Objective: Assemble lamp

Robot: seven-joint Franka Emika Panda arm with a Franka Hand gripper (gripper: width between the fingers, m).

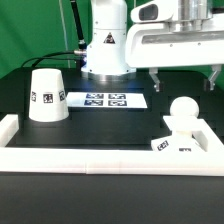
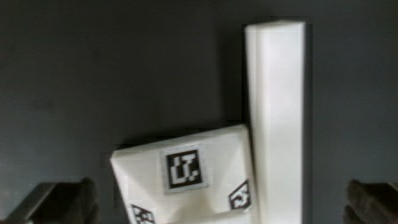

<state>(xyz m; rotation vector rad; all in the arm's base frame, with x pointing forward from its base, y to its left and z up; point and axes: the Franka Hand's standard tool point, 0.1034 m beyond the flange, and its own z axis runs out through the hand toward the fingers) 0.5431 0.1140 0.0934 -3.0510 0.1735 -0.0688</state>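
Jaws: gripper (image 1: 184,82) spread wide, empty, I see it above base (image 1: 190,138)
Bulb (image 1: 181,110): right by base
Shade (image 1: 46,95): well apart from base

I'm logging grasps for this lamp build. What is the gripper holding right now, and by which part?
Nothing. The gripper hangs open, clear of the bulb, its jaws wide apart with nothing between them.

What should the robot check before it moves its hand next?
1. Hand open: ok. The hand is empty, jaws wide apart.
2. Hand near the bulb: ok. It hangs above, not touching.
3. Base clear of the rail: not ok. It lies against it.
4. Shade out of the way: ok. It stands apart on the exterior view's left.
5. Bulb joined to base: cannot tell.
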